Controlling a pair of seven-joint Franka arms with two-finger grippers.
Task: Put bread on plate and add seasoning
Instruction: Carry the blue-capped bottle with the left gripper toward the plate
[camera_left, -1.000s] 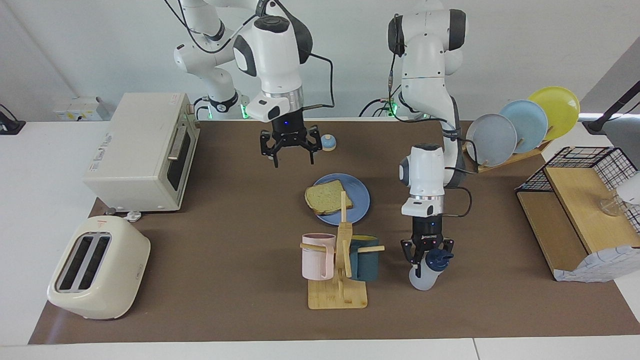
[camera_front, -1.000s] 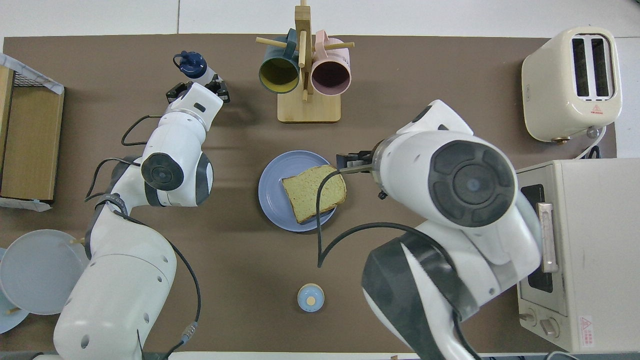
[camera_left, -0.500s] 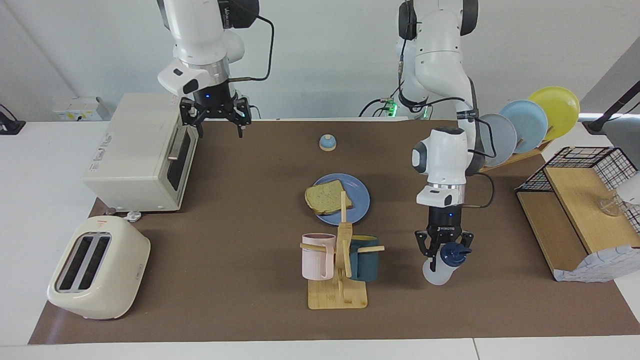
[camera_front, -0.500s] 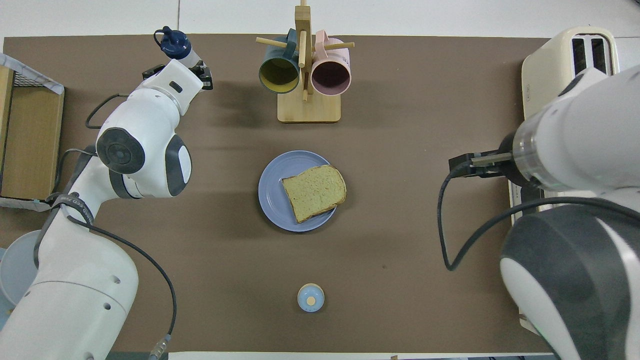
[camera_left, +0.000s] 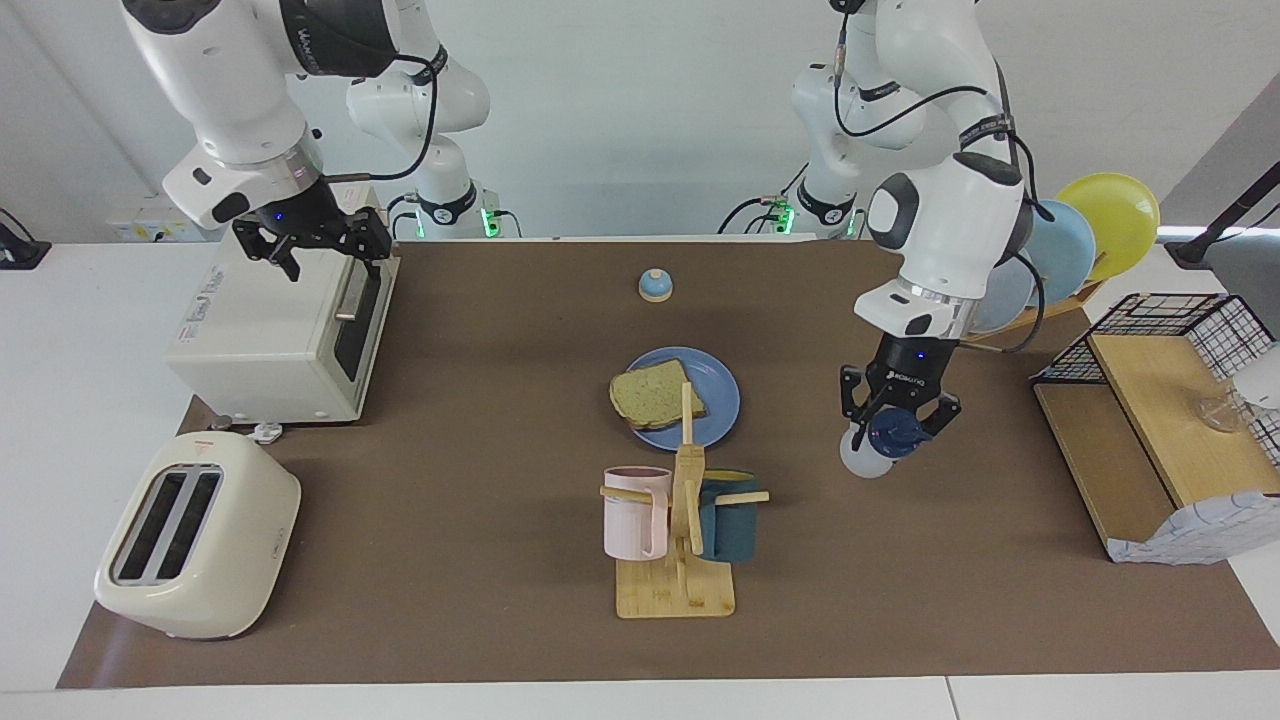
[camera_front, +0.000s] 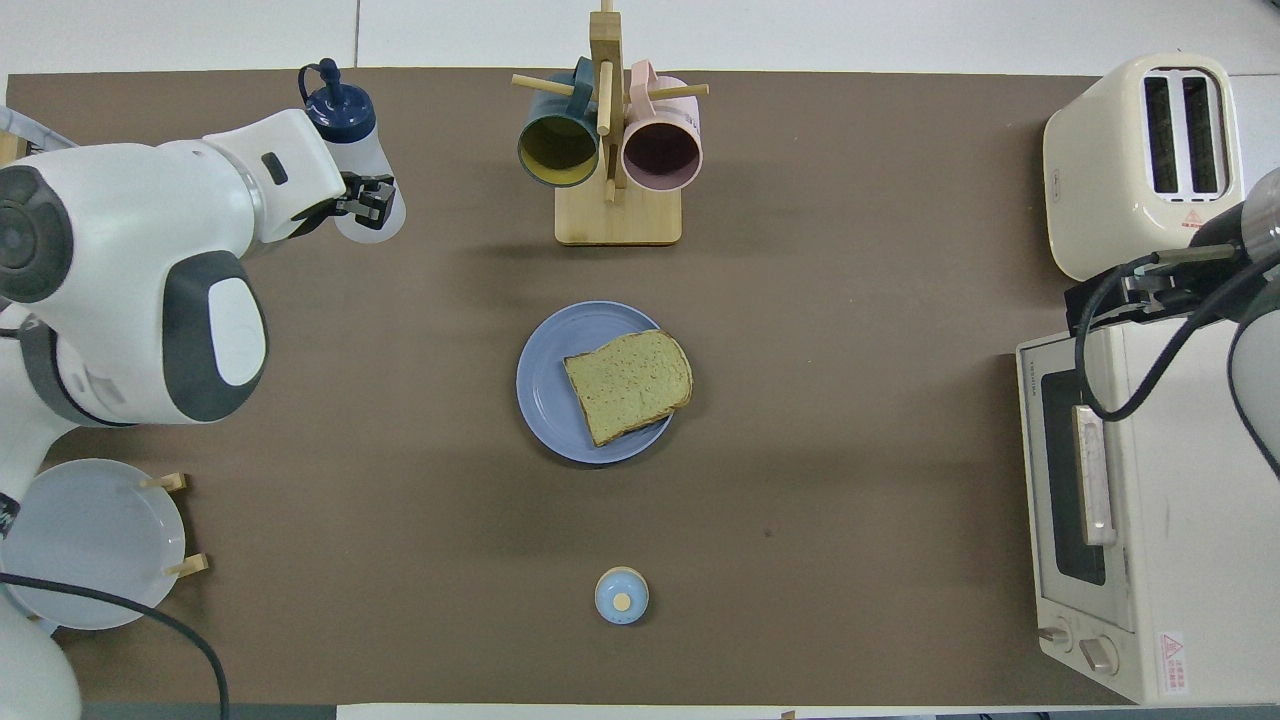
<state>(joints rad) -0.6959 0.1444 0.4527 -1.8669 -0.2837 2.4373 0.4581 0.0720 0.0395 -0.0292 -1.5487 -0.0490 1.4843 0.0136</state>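
Observation:
The bread (camera_left: 655, 397) lies on the blue plate (camera_left: 718, 402) at the middle of the table; both also show in the overhead view, bread (camera_front: 628, 385) on plate (camera_front: 545, 385). My left gripper (camera_left: 896, 424) is shut on the seasoning bottle (camera_left: 868, 455). It holds the bottle tilted in the air over bare mat, between the plate and the wooden shelf. In the overhead view the bottle (camera_front: 352, 150) shows beside the left gripper (camera_front: 360, 196). My right gripper (camera_left: 318, 243) is open and empty above the toaster oven (camera_left: 280, 300).
A mug rack (camera_left: 680, 530) with a pink and a teal mug stands farther from the robots than the plate. A blue-domed bell (camera_left: 655, 286) sits nearer the robots. A toaster (camera_left: 195, 535), a rack of plates (camera_left: 1050, 250) and a wire shelf (camera_left: 1160, 420) line the table's ends.
My left gripper has lifted the bottle off the mat and carried it up and toward the robots. My right arm has swung from near the plate to over the toaster oven.

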